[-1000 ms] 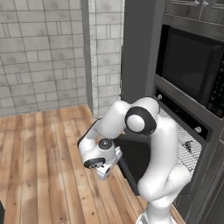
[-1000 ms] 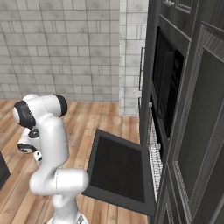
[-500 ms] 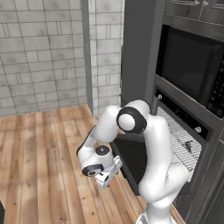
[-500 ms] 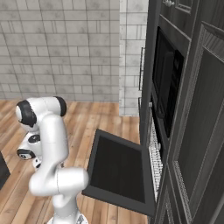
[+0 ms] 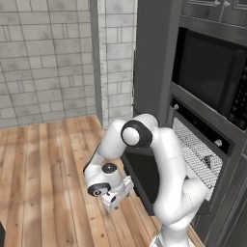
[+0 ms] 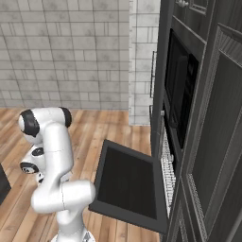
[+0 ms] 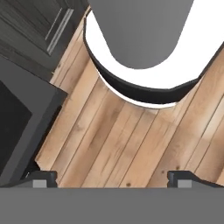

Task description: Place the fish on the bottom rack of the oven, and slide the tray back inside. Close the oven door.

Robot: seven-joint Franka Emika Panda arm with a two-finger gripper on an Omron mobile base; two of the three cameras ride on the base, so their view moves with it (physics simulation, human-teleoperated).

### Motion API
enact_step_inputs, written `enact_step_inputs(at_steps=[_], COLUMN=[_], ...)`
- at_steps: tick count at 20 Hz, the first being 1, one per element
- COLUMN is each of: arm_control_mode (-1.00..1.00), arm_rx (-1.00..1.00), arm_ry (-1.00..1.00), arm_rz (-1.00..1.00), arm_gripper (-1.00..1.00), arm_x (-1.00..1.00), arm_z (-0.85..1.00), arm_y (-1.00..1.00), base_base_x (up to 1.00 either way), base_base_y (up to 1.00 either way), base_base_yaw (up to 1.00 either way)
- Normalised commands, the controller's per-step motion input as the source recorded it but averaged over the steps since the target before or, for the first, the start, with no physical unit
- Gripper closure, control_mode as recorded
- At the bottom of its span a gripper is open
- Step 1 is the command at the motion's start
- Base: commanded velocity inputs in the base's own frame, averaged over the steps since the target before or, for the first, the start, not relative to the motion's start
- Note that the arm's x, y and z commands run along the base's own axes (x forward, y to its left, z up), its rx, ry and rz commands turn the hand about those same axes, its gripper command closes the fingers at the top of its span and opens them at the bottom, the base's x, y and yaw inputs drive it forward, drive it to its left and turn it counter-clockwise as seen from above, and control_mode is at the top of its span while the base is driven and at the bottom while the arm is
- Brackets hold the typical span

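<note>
Hanging low over floor (image 5: 43,159), gripper (image 5: 115,201) empty, left of oven door (image 5: 144,171); bottom rack (image 5: 195,152) inside oven (image 5: 202,144), small dark item on rack.
Right base view: oven door (image 6: 130,182) down, rack edge (image 6: 166,165) at oven mouth.
Hand view: gripper (image 7: 111,177) spread wide over floor planks (image 7: 113,131); door corner (image 7: 26,118) at left.

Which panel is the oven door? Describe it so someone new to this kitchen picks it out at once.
Start at the tall dark cabinet wall on the right. Below the glossy black-windowed microwave sits the oven, with small silver knobs on its control strip. The oven door is the wide flat dark panel hanging open, nearly level above the wood floor, unlike the upright cabinet fronts around it.
</note>
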Motion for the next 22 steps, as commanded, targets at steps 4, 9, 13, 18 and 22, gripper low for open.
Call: enact_step_inputs(at_steps=[4, 9, 13, 18, 22], arm_control_mode=[-1.0, -1.0, -1.0, -1.0, -1.0], arm_rx=[-0.6, -0.62, -0.64, -0.63, -0.62], arm_ry=[0.03, 0.08, 0.08, 0.09, 0.1], arm_rz=[-0.17, -0.18, -0.21, -0.2, -0.2], arm_gripper=[-1.0, -1.0, -1.0, -1.0, -1.0], arm_x=[0.74, 0.85, 1.0, 1.0, 1.0], arm_z=[-0.08, -0.32, -0.37, -0.29, -0.21], arm_y=[1.0, 1.0, 0.96, 0.92, 0.89], base_base_x=[0.0, 0.0, 0.0, 0.0, 0.0], base_base_y=[0.0, 0.0, 0.0, 0.0, 0.0], base_base_yaw=[0.0, 0.0, 0.0, 0.0, 0.0])
